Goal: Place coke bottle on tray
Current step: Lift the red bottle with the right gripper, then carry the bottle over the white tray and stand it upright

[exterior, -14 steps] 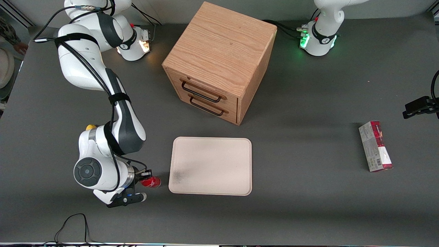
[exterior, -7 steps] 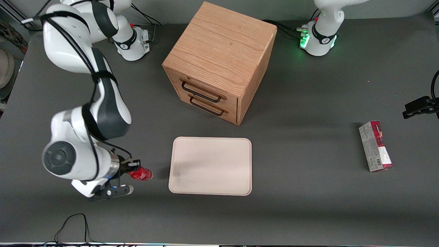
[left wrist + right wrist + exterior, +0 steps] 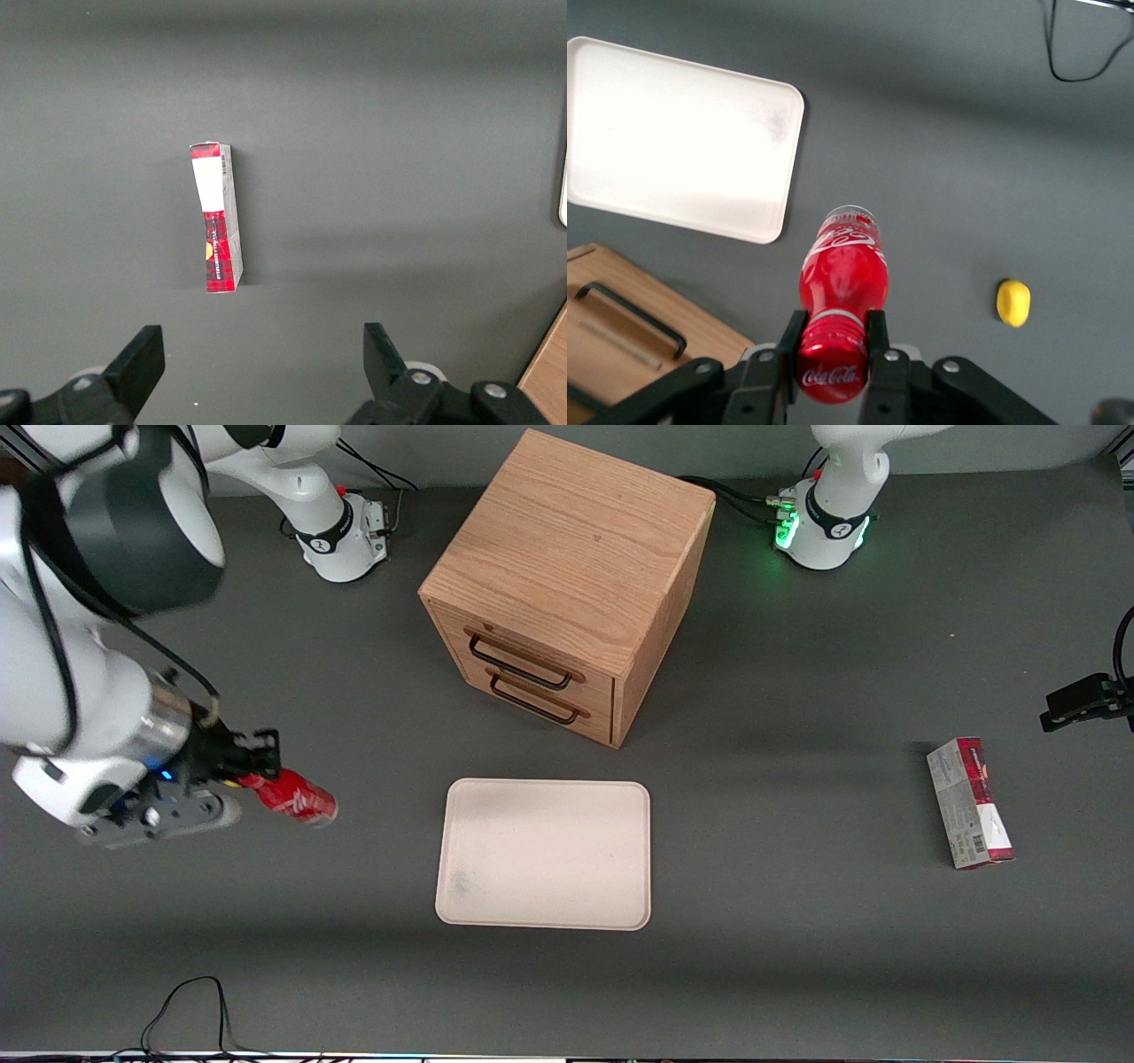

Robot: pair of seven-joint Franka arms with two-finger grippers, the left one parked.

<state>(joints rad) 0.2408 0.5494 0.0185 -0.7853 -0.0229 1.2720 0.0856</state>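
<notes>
Gripper (image 3: 252, 766) sits high over the working arm's end of the table, fingers (image 3: 790, 332) clamped on the neck of the coke bottle (image 3: 291, 798) just under the red cap. We see the bottle hanging off the table, tilted, base pointing toward the tray (image 3: 544, 854) but well apart from it. No contact with the tabletop.

Going near to far from the front camera: a black cable (image 3: 182, 1001) at the near edge; then the tray, flat in the middle of the table and closer to that near edge, dark smudge at its near corner on the working arm's side; then bottle and gripper, slightly farther back and off toward the working arm's end; a red-and-grey carton (image 3: 969, 802) toward the parked arm's end; the oak drawer cabinet (image 3: 567, 589) farther back, drawers facing the tray. A yellow lump (image 3: 1013, 302) lies on the table, seen clearly only from the right wrist.

Risks as we judge them:
- The grip is on the narrow neck only, so the body could swing or slip during the carry.
- Released while tilted, the bottle would likely tip and roll, and the tray's low rim probably won't stop it.
- Released early, it lands short of the tray.
- The base could catch the rim if the arm descends before clearing it.
</notes>
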